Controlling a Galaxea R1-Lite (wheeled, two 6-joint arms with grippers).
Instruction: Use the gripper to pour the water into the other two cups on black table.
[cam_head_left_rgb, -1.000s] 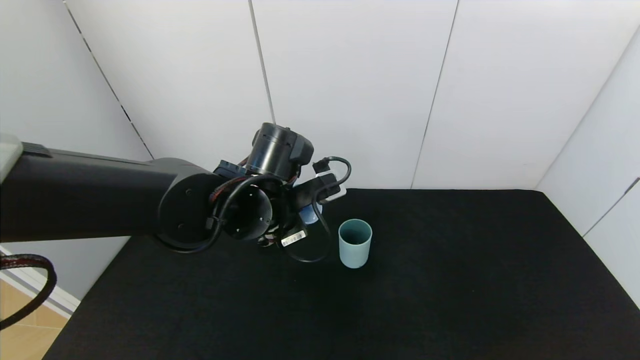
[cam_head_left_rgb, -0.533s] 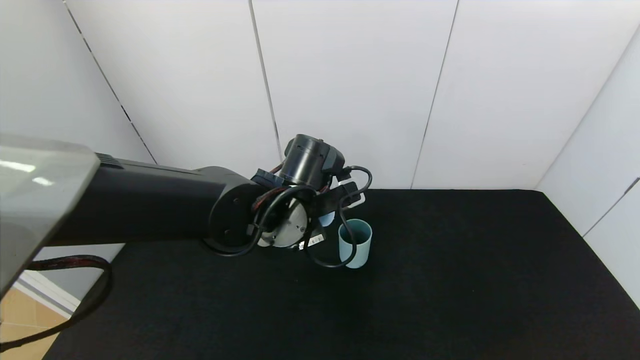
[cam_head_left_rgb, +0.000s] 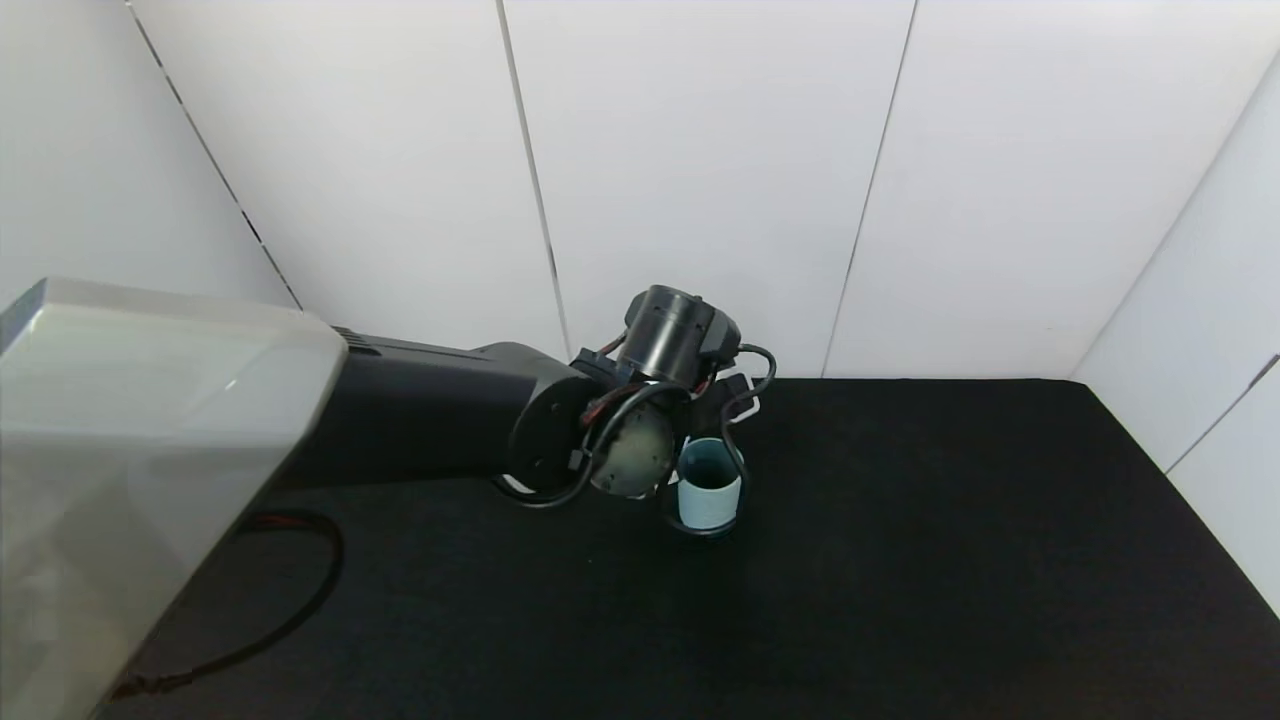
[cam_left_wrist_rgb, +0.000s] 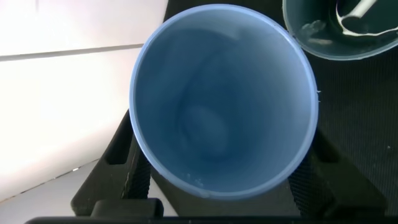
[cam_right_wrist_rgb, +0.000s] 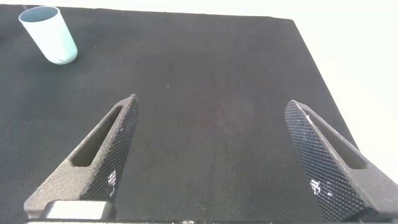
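My left gripper (cam_left_wrist_rgb: 221, 158) is shut on the wide light blue cup (cam_left_wrist_rgb: 224, 99), one black finger (cam_left_wrist_rgb: 118, 158) on each side. I look straight into the cup. The pale teal-green cup (cam_head_left_rgb: 708, 492) stands upright on the black table (cam_head_left_rgb: 900, 560), right beside my left wrist (cam_head_left_rgb: 640, 450). In the left wrist view the teal cup's mouth (cam_left_wrist_rgb: 342, 31) lies just past the blue cup's rim, with bright glints inside. In the head view the blue cup is hidden behind the wrist. The beige cup is almost hidden under my left arm. My right gripper (cam_right_wrist_rgb: 211, 155) is open and empty above bare table, the teal cup (cam_right_wrist_rgb: 50, 34) far off.
White wall panels (cam_head_left_rgb: 700, 180) close the table at the back and right. The left arm's grey shoulder cover (cam_head_left_rgb: 130, 470) and a cable loop (cam_head_left_rgb: 290, 600) fill the table's left side. The table's edge (cam_right_wrist_rgb: 311, 56) shows in the right wrist view.
My left arm has swung right and farther out with the blue cup, up to the teal cup. The blue cup no longer shows in the head view. The teal cup has not moved.
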